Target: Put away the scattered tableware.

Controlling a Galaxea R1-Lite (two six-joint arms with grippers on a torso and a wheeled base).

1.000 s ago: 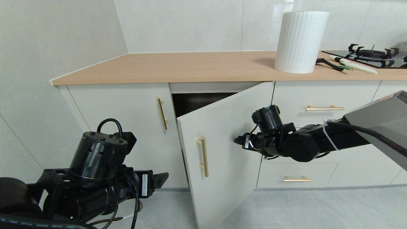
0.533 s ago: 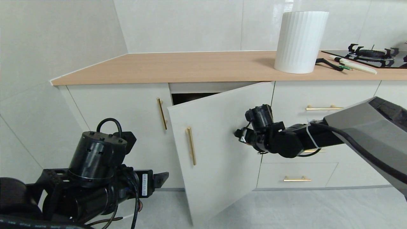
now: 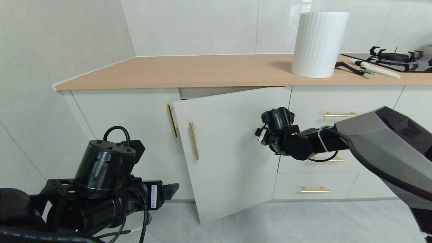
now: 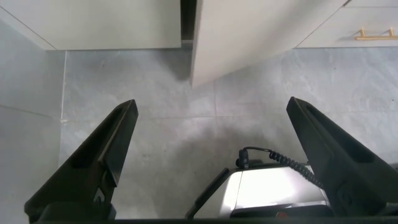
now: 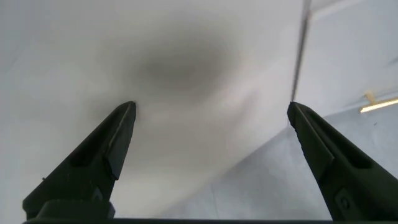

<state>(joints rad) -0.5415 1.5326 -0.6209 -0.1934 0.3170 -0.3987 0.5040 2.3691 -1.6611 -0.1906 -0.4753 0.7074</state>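
Utensils (image 3: 373, 70) lie loose on the wooden counter (image 3: 202, 71), just to the right of a tall white ribbed container (image 3: 319, 44). One is black-handled, one white-handled. Both sit between the container and the stove burner (image 3: 395, 57). Container upright; its inside cannot be seen from this angle.

Below the counter, cabinet door (image 3: 229, 152) stands slightly ajar, with a thin dark gap along its top edge. Cabinet contents hidden. Gold handle (image 3: 193, 140) runs upright near the door's free edge.

Right gripper (image 3: 260, 133) is at the door's outer face, nearer the hinge side, well below and to the left of the utensils. Its fingers (image 5: 118, 143) are spread wide with nothing between them and the door close in front. Whether the tips touch the door cannot be told.

Left gripper (image 3: 170, 190) sits low, well apart from the door. Its fingers are wide apart and empty over the grey floor (image 4: 186, 137).
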